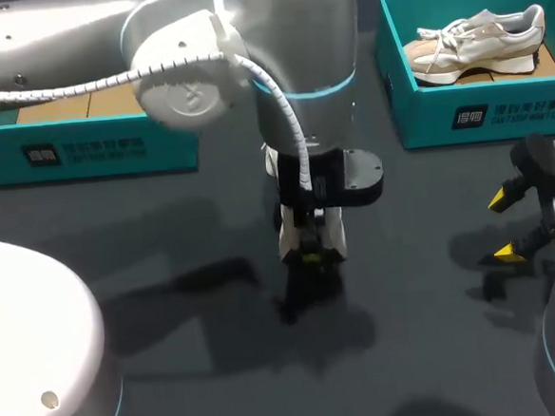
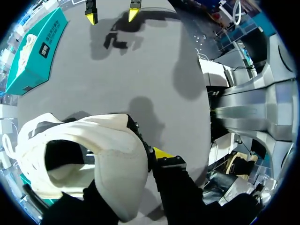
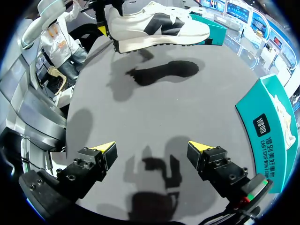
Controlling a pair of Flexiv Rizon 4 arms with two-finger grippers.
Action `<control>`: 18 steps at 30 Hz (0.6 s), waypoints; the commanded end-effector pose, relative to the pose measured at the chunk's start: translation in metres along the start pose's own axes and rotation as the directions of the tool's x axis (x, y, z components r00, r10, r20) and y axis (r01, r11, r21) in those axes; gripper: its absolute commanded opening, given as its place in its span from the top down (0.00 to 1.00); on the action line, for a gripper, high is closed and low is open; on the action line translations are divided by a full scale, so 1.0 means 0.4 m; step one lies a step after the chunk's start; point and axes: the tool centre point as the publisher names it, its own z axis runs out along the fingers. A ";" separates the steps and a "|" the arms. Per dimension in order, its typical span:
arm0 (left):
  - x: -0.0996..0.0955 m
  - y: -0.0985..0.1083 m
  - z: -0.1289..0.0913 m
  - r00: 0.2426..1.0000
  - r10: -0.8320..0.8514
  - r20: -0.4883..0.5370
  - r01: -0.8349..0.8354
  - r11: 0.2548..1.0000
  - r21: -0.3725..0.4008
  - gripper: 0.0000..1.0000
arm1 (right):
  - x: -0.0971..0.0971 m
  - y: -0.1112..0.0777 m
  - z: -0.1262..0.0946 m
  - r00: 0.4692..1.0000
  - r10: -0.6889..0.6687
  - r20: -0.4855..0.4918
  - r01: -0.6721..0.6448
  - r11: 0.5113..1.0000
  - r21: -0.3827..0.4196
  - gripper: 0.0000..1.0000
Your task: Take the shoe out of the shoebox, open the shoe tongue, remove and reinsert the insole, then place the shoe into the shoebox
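A white shoe (image 3: 154,26) with a dark side mark hangs level above the grey table, casting a shadow below it. My left gripper (image 1: 311,253) is shut on the shoe's heel. In the left wrist view the shoe (image 2: 93,154) fills the space by the gripper, and one yellow fingertip (image 2: 162,153) presses its outer heel wall while the other is hidden inside. In the head view my left arm covers most of the shoe (image 1: 287,234). My right gripper (image 1: 509,225) stands open and holds nothing, low over the table at the right; its own view shows the right gripper (image 3: 152,152) over bare table.
A teal shoebox (image 1: 471,109) at the back right holds a second, beige and white shoe (image 1: 475,40). Another teal box (image 1: 83,150) stands at the back left, partly behind my left arm. In the left wrist view my right gripper's tips (image 2: 112,14) lie ahead.
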 end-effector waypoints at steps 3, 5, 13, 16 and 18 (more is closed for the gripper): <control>-0.030 0.060 -0.227 1.000 0.030 0.002 -0.030 1.000 -0.008 1.00 | 0.002 -0.001 0.001 1.000 0.000 0.001 0.000 1.000 0.001 0.00; -0.052 0.083 -0.254 1.000 0.025 -0.004 -0.025 1.000 -0.009 1.00 | 0.002 -0.001 0.001 1.000 0.000 0.001 0.000 1.000 0.001 0.00; -0.137 0.200 -0.310 1.000 -0.027 -0.001 0.027 0.999 -0.018 1.00 | 0.002 -0.001 0.001 1.000 0.000 0.001 0.000 1.000 0.001 0.00; -0.175 0.252 -0.326 0.999 -0.037 -0.005 0.037 0.999 -0.014 1.00 | 0.002 -0.001 0.001 1.000 0.000 0.001 0.000 1.000 0.001 0.00; -0.200 0.290 -0.335 0.999 -0.033 -0.014 0.032 0.999 -0.014 1.00 | 0.002 -0.001 0.001 1.000 0.000 0.001 0.000 1.000 0.001 0.00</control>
